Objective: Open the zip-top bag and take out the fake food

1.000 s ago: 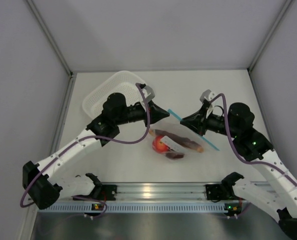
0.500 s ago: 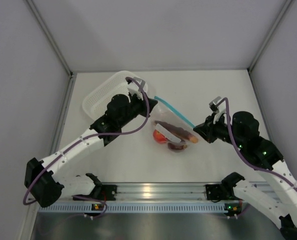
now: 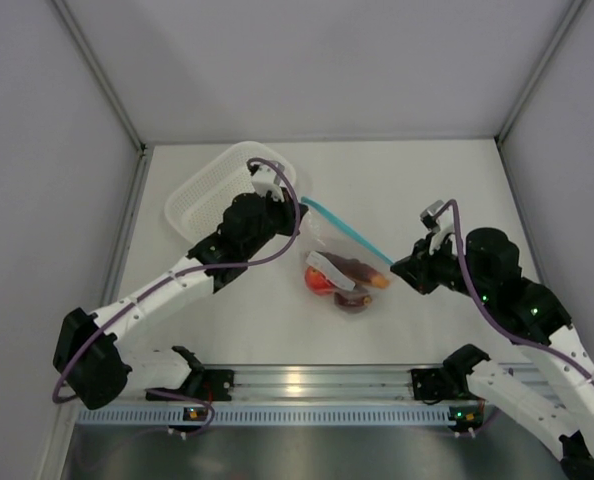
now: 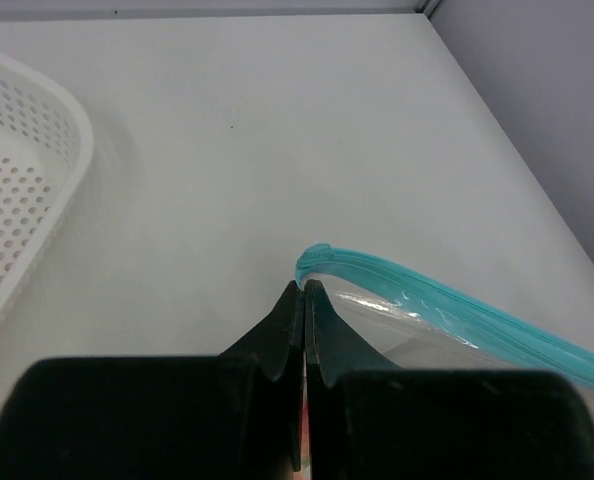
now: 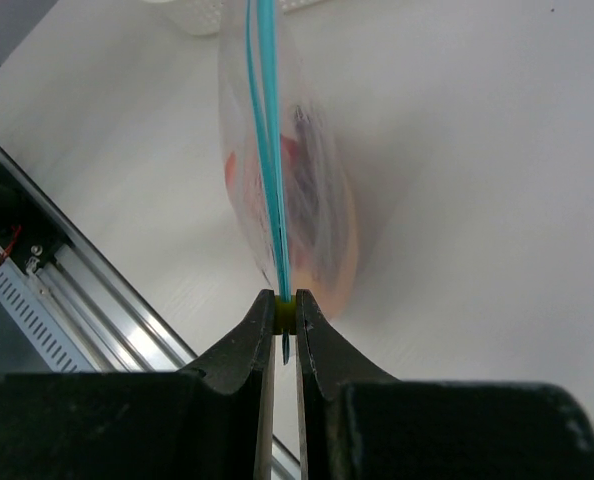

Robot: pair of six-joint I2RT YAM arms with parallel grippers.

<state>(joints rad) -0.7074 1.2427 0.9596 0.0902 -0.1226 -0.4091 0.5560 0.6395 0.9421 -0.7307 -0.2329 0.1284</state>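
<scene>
The zip-top bag (image 3: 339,252) hangs between my two grippers, its light blue zip strip (image 3: 347,231) stretched taut. Inside, at the bottom, lie the red tomato ball (image 3: 319,282), the long brown piece with an orange tip (image 3: 376,281) and the dark brown ring (image 3: 354,298). My left gripper (image 3: 300,204) is shut on the bag's far left corner; the left wrist view shows its jaws (image 4: 304,287) closed right by the strip's end (image 4: 322,256). My right gripper (image 3: 397,264) is shut on the strip's other end, pinching a yellow slider (image 5: 286,309). The bag (image 5: 307,190) hangs blurred beyond it.
The white perforated basket (image 3: 209,190) stands at the back left, just behind my left arm, and shows in the left wrist view (image 4: 22,170). An aluminium rail (image 3: 307,381) runs along the near edge. Grey walls enclose the table on three sides.
My grippers have pulled apart: the left moved back and left, the right moved right and nearer. The strip went taut and the food slid to the bag's bottom.
</scene>
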